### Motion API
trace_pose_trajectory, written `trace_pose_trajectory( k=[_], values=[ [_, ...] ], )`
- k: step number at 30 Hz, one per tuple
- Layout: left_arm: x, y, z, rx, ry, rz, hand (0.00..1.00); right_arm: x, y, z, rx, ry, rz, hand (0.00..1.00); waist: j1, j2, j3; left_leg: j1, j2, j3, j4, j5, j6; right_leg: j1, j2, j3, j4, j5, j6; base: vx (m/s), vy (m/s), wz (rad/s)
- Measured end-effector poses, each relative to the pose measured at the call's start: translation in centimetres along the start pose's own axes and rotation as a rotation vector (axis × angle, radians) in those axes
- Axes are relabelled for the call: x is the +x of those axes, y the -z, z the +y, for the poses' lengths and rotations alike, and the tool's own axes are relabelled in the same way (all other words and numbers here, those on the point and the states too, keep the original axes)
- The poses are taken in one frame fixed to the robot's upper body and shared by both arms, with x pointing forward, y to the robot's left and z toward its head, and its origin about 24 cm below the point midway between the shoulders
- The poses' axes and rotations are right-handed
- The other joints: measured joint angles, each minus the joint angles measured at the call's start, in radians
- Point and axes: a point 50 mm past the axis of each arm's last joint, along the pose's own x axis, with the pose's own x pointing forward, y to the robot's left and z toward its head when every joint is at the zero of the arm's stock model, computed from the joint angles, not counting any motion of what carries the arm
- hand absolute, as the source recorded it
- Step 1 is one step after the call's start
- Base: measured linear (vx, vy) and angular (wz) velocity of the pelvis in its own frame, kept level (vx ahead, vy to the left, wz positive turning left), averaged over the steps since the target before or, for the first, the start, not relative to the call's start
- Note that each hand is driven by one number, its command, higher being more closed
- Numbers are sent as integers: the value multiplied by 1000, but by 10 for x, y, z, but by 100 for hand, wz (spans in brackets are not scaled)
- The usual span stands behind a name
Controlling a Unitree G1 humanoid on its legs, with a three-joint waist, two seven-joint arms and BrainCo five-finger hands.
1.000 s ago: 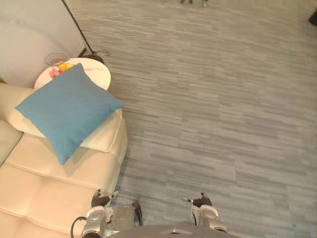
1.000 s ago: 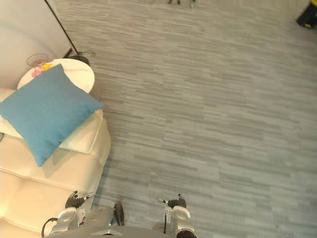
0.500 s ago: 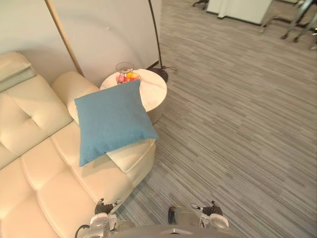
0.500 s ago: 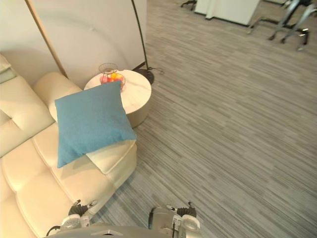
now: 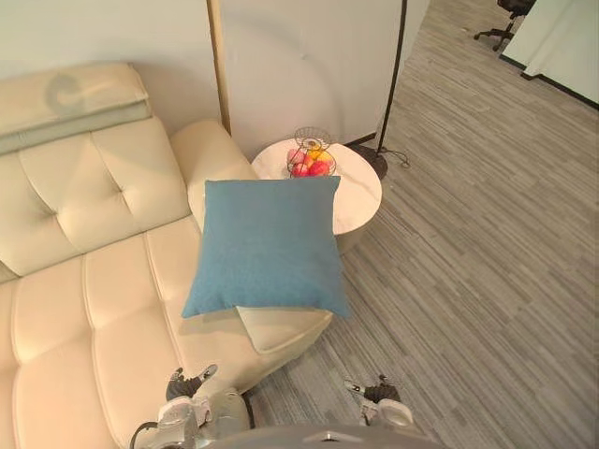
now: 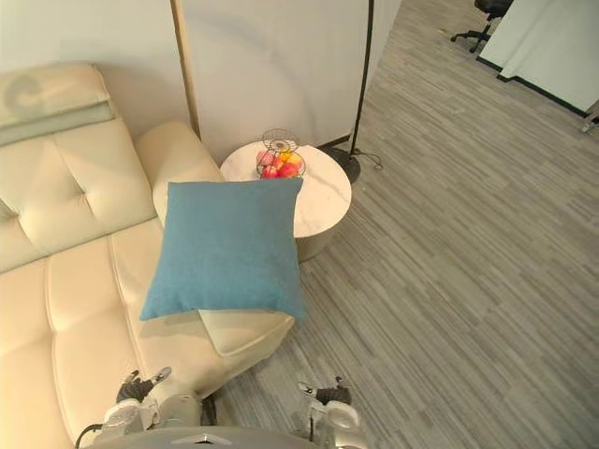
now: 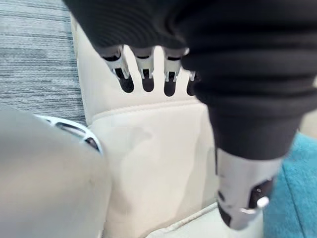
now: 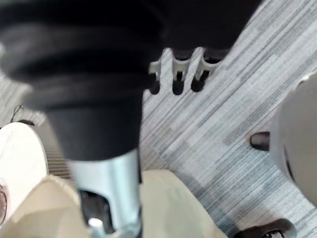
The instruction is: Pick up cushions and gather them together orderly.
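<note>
Leaning on the sofa arm point(image 5: 279, 329), a blue cushion point(image 5: 267, 245) — left robot hand point(image 5: 185, 384) and right robot hand point(image 5: 373, 389) hang relaxed, empty.

Cushion point(image 5: 267, 245) on sofa point(image 5: 94, 281) end, side table point(image 5: 362, 195) with fruit bowl point(image 5: 312, 161) behind

The blue cushion point(image 5: 267, 245) is matt woven cloth; the cream sofa point(image 5: 89, 290) looks like smooth, faintly glossy leather. The round table point(image 5: 360, 195) has a polished top, the carpet point(image 5: 487, 281) is matt.
</note>
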Motion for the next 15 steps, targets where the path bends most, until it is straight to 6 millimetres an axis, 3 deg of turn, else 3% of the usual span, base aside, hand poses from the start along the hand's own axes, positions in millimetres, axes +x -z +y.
trace_pose_trajectory(
  k=[1,3,4,6,8,9,10,12,13,15],
  values=[
    [0,1,0,0,0,6,0,0,0,0,-1,1,2,0,1,1,1,17,-9,1,-17,-3,5,-8,-9,8,34,1,2,129,91,-4],
    [0,4,0,3,-1,22,0,0,3,1,-11,-7,8,0,3,8,6,95,-35,4,-82,-9,11,-99,-58,30,296,21,23,80,75,-2],
    [0,5,1,8,-1,25,0,0,2,1,-10,-6,5,0,-2,10,7,110,-41,1,-94,-10,11,-125,-70,35,355,30,24,78,54,17],
    [0,8,4,31,-2,31,0,0,2,2,-22,-10,1,0,-19,7,1,156,-54,-18,-130,-17,20,-190,-81,71,488,-10,20,109,-6,37],
    [0,7,3,33,1,28,0,0,2,2,-24,-11,-1,0,-24,8,0,171,-54,-38,-139,-15,21,-220,-61,78,459,-54,12,91,-74,37],
    [0,7,3,34,-1,29,0,0,0,3,-24,-13,-6,0,-37,8,0,178,-54,-57,-151,-7,12,-233,-25,102,357,-69,10,118,-126,49],
    [0,8,5,39,-5,33,0,0,0,3,-24,-12,-5,0,-45,5,-2,177,-59,-70,-155,2,-4,-225,4,136,226,-44,4,130,-139,48],
    [1,10,7,68,-7,46,0,1,4,-4,-23,6,13,0,-45,-13,-17,180,-85,-103,-169,9,-21,-215,20,157,110,29,-4,202,-131,34],
    [0,13,-1,66,12,56,0,3,4,-14,-16,36,14,0,-45,25,-31,187,-70,-122,-209,32,-35,-195,36,153,58,46,-11,227,-96,16],
    [-2,16,-4,59,15,63,0,4,2,-21,-23,56,9,0,-45,42,-26,208,-58,-120,-248,44,-48,-174,56,151,18,62,-18,183,-76,-6]
  ],
)
